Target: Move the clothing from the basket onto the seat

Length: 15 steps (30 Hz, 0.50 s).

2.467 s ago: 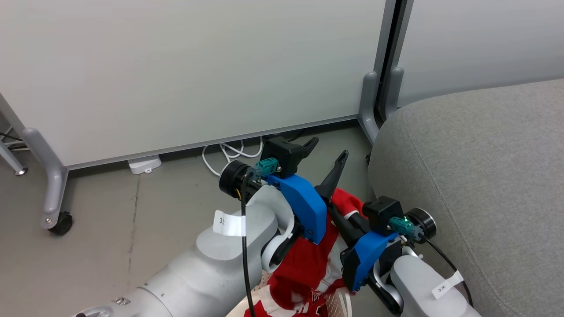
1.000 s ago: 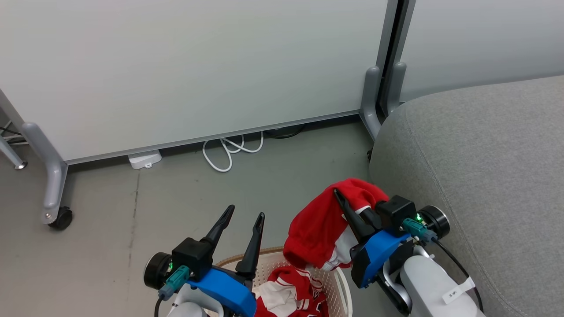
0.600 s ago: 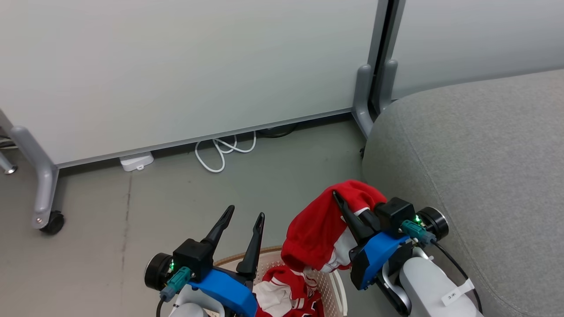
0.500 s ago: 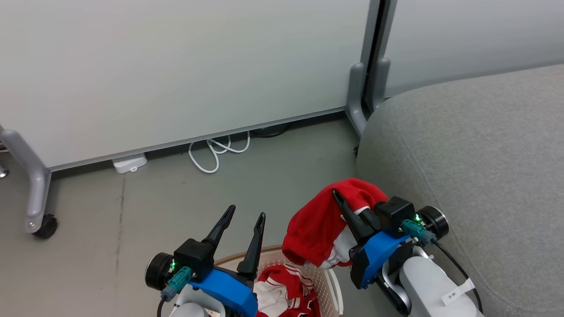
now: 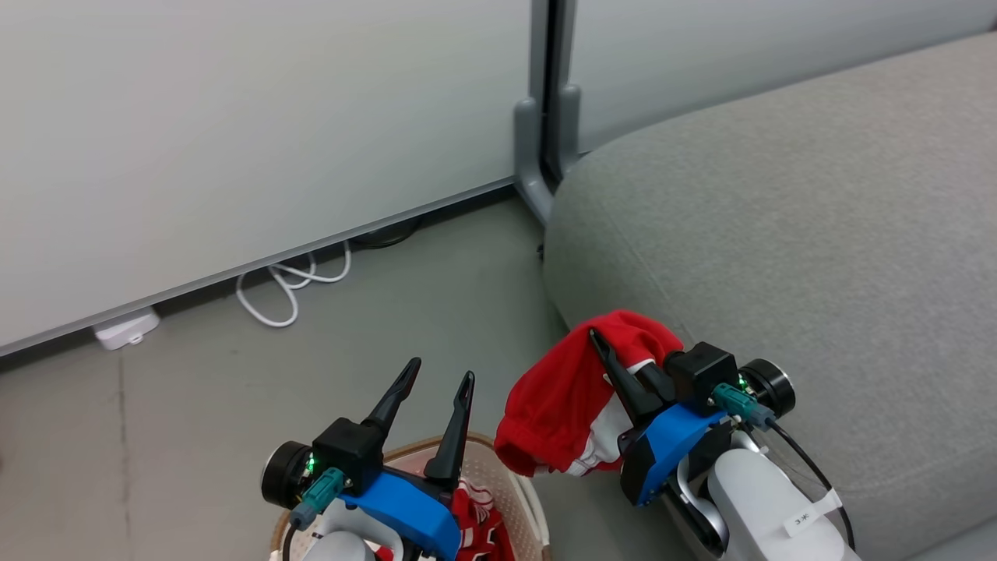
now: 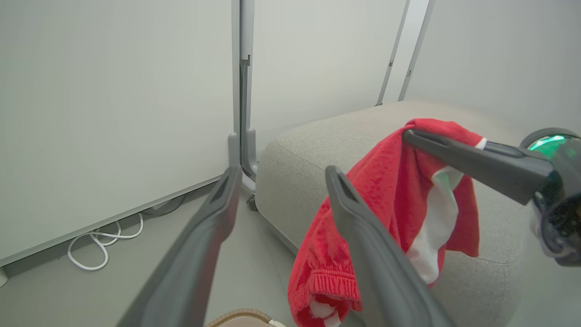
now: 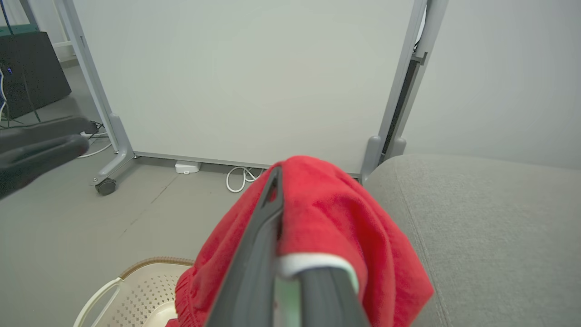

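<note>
Robot has turned toward the grey seat [image 5: 779,234], its right gripper [image 5: 598,340] pinching red shorts [image 5: 557,397] beside it, ready to place; left gripper [image 5: 440,370] spread, empty.

Your left gripper [image 5: 440,369] has pulled back from its long reach across the basket [image 5: 506,477] and now hovers above the basket's left half. Your right gripper [image 5: 601,341] is holding the red shorts [image 5: 557,397] up out of the basket. Their hem, which hung over the basket a second ago, now hangs out past the basket's right rim. The head camera has swung right, so the seat [image 5: 779,234] takes up far more of that view.
</note>
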{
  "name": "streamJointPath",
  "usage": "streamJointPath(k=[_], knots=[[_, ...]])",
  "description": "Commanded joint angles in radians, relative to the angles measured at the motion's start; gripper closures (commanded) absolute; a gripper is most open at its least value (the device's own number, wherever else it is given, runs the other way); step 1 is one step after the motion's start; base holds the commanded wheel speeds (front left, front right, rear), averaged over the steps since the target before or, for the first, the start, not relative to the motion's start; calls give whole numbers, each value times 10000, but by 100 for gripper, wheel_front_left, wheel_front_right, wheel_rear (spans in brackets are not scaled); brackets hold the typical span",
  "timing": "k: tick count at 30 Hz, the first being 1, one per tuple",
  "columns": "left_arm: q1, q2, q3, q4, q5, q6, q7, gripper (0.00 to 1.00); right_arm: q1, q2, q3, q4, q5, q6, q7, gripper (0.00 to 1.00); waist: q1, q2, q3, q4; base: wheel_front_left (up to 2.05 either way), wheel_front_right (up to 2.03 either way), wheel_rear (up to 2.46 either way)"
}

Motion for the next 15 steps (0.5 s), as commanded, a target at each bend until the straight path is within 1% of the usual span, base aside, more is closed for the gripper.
streamJointPath(k=[1, 6, 7, 15], knots=[[-128, 13, 2, -28, -3, -15, -30, 0, -26, -15, -43, -68, -6, 1, -37, 100, 0, 0, 89, -457, 0, 0, 0], [-200, 31, -58, -63, 4, -16, -30, 0, 3, -15, -121, -131, -66, 1, -35, 100, 0, 0, 196, -1063, 0, 0, 0], [-200, 31, -58, -63, 4, -16, -30, 0, 3, -15, -121, -131, -66, 1, -35, 100, 0, 0, 196, -1063, 0, 0, 0], [-179, 31, -169, 1, -34, -16, -29, 0, 125, -15, -226, -83, -58, 1, -37, 100, 0, 0, 123, -1833, 0, 0, 0]])
